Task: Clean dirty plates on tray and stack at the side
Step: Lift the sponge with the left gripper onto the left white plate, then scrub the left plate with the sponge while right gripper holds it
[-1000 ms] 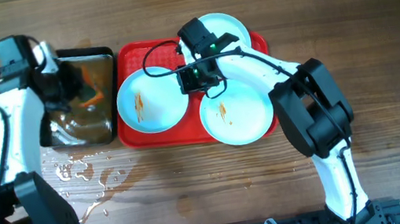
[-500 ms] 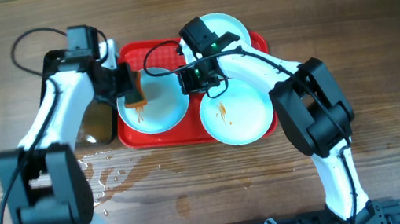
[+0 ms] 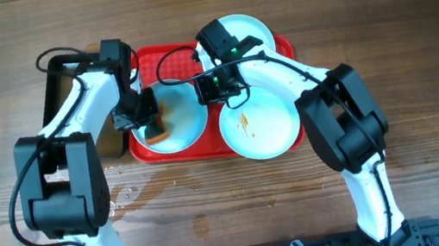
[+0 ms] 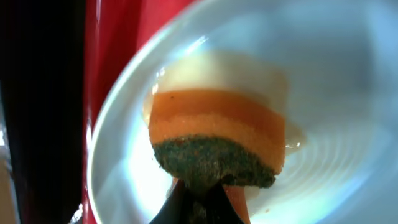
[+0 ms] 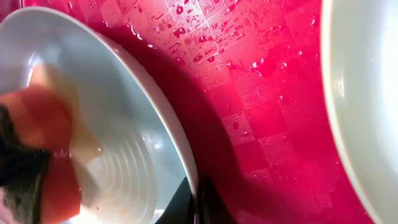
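Observation:
Three pale plates lie on the red tray [image 3: 143,147]: a left plate [image 3: 188,115], a front right plate [image 3: 262,125] with an orange streak, and a back plate [image 3: 251,29]. My left gripper [image 3: 153,124] is shut on an orange sponge with a green scrub side [image 4: 217,146] and presses it on the left plate [image 4: 336,93]. My right gripper [image 3: 202,91] is shut on that plate's right rim [image 5: 177,146], over the wet red tray [image 5: 261,112]. The sponge also shows in the right wrist view [image 5: 37,137].
A black pan [image 3: 67,93] of brownish water stands left of the tray, mostly under my left arm. Water is spilled on the wooden table [image 3: 125,194] in front of it. The front right plate's rim [image 5: 360,93] is close on the right.
My left gripper has carried the sponge from the black pan to the left plate and now presses it lower on the plate. The right arm has not moved.

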`<control>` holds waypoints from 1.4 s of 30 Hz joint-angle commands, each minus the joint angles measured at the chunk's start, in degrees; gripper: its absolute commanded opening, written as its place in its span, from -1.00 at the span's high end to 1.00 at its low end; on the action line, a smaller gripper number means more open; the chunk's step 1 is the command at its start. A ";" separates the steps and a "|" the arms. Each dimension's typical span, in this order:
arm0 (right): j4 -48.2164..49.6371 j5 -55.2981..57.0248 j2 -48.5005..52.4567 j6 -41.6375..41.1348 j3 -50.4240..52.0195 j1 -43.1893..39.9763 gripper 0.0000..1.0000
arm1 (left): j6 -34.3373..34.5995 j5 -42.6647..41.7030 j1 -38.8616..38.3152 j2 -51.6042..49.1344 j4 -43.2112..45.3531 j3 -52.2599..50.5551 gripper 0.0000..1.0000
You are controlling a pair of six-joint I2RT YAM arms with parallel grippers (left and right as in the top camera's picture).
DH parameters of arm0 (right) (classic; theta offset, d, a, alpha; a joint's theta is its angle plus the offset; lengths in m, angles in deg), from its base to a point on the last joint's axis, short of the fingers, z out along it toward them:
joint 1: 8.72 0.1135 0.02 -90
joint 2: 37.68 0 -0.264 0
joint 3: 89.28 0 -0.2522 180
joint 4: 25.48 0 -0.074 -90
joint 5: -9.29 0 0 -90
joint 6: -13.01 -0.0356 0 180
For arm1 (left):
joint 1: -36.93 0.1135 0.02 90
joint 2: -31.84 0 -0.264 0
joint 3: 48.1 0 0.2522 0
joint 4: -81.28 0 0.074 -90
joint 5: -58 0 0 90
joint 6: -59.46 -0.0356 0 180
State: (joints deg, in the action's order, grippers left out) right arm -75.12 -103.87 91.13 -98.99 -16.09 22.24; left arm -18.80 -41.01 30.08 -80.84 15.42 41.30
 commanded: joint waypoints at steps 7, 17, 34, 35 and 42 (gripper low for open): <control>0.28 -0.87 1.38 0.17 -0.11 -0.13 0.91 | -4.72 -9.51 -0.17 -1.05 8.94 0.13 0.92; 0.44 -0.87 1.38 0.15 -0.11 -0.13 0.91 | 9.99 10.12 -0.17 -2.03 10.32 0.13 0.92; 0.48 -0.92 1.38 0.17 -0.11 -0.13 0.91 | 1.07 -0.94 -12.48 -2.21 1.70 -0.50 0.92; 0.46 -0.90 1.38 0.17 -0.11 -0.13 0.91 | 2.69 0.57 -12.55 -2.25 4.39 -1.05 0.92; 0.37 -0.87 1.38 0.15 -0.11 -0.13 0.91 | 19.39 20.83 -11.58 -4.57 16.76 -4.50 0.92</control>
State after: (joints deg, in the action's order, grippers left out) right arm -74.14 -102.10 91.13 -98.86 -16.09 20.58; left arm -9.57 -33.89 18.34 -81.59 29.04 39.35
